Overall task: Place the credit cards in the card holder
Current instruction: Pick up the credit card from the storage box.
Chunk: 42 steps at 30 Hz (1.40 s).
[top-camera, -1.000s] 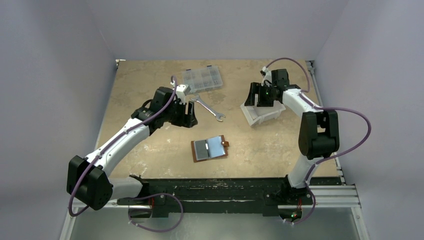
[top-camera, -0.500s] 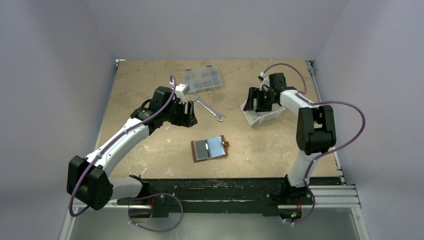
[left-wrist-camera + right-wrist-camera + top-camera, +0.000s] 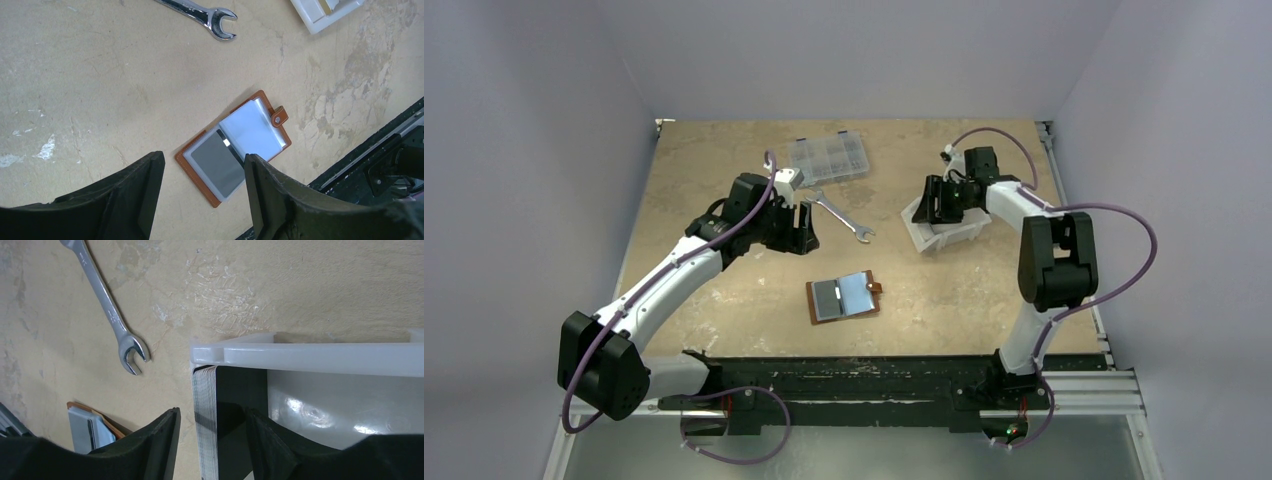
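Observation:
The brown card holder [image 3: 844,297] lies open on the table, one grey credit card [image 3: 217,162] in its left clear pocket. In the left wrist view the card holder [image 3: 234,145] shows beyond my left gripper [image 3: 204,157], which hangs open and empty above the table, left of the wrench. A stack of credit cards [image 3: 205,420] stands on edge inside the white bin [image 3: 310,352]. My right gripper [image 3: 211,415] is down in the bin, straddling that stack. A gap shows between the left finger and the cards, while the right finger sits against the stack's dark face.
A silver wrench [image 3: 842,218] lies between the two arms. Behind it at the back stands a clear compartment box [image 3: 829,158]. The white bin [image 3: 944,232] sits at the right, under the right wrist. The black rail runs along the near table edge.
The right gripper has dropped lower and shifted left into the bin, and its jaws have narrowed around the card stack. The left arm and the holder have not moved.

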Motion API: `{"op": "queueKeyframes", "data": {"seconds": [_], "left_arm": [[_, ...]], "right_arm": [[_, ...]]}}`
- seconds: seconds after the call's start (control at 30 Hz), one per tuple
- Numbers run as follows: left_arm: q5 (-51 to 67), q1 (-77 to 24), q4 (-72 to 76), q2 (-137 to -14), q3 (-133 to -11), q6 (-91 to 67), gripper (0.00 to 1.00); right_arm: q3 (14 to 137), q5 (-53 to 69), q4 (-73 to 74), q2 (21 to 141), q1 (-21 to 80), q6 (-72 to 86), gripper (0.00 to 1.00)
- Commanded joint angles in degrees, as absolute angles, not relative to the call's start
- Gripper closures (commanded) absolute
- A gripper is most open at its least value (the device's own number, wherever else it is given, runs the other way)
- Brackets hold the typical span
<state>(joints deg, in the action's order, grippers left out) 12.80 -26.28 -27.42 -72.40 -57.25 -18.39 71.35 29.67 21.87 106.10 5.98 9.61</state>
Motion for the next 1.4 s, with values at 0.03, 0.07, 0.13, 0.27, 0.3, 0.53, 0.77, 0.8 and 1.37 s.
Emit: {"op": "queueKeyframes", "data": {"seconds": [0.03, 0.07, 0.13, 0.27, 0.3, 0.53, 0.77, 0.8, 1.37], "left_arm": [[13.63, -25.78, -25.31, -71.73, -56.93, -17.69, 0.36], [13.62, -25.77, -25.31, -71.72, -56.88, -17.67, 0.36], [13.71, -25.75, -25.25, -71.73, -56.87, -17.67, 0.36], [13.81, -25.75, -25.22, -71.87, -56.87, -17.67, 0.36], [13.87, -25.75, -25.2, -71.83, -56.91, -17.67, 0.36], [14.02, -25.75, -25.2, -71.92, -56.78, -17.67, 0.36], [14.28, -25.66, -25.13, -72.07, -56.71, -17.73, 0.36], [14.32, -25.66, -25.09, -72.15, -56.7, -17.69, 0.36], [25.05, -25.58, -18.26, -72.23, -53.09, -26.41, 0.3]], "right_arm": [[71.45, 31.81, 21.0, 102.22, 5.8, 9.66, 0.46], [71.45, 31.82, 20.97, 102.22, 5.72, 9.67, 0.48], [71.45, 31.96, 20.97, 102.13, 5.69, 9.67, 0.51], [71.18, 32.23, 20.59, 101.89, 5.41, 9.76, 0.59], [71.19, 32.3, 20.64, 101.87, 5.41, 9.76, 0.6], [71.18, 32.39, 20.59, 101.52, 5.07, 9.67, 0.78], [71.56, 30.13, 21.01, 100.36, 4.77, 9.67, 0.87], [71.76, 29.49, 21.31, 100.12, 4.81, 9.67, 0.88], [70.1, 16.64, 21.9, 82.98, 11.52, 13.21, 1.0]]}}
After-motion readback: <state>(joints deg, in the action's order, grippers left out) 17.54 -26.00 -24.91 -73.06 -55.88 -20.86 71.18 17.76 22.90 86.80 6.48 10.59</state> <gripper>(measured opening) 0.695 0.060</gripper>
